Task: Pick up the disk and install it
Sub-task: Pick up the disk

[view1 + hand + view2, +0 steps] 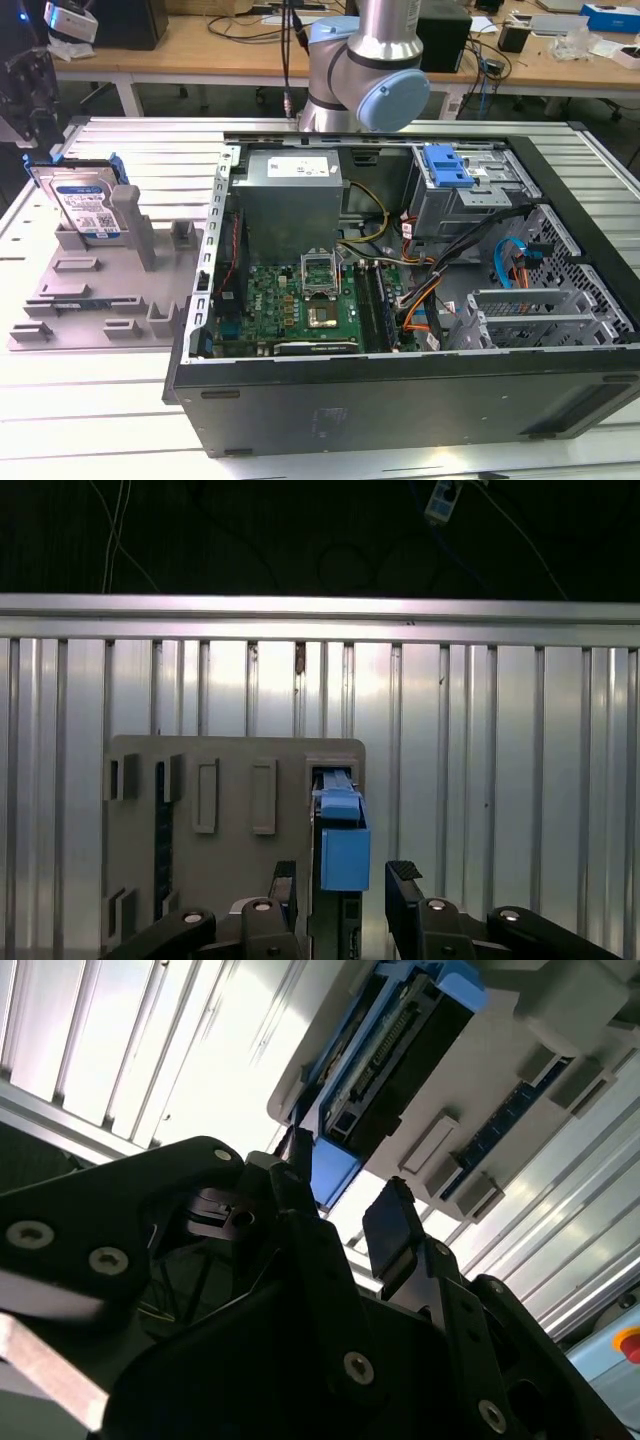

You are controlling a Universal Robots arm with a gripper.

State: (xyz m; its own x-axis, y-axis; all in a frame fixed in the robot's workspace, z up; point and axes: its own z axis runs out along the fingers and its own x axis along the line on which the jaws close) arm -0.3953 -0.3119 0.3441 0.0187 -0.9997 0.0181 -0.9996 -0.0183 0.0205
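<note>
A: Where are we w/ the disk point(88, 208)?
B: Not picked up yet. It stands upright in the grey holder point(120, 300), beside the PC case point(400, 400). Our gripper point(345, 885) is spread wide, fingers either side, no contact. Pickup & install both left.

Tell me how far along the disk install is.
Done: nothing installed; the disk stands upright in the grey holder, outside the case. In hand: in both wrist views the open jaws straddle its blue end, not closed on it. Left: the grasp, the lift and seating it in the case.
</note>
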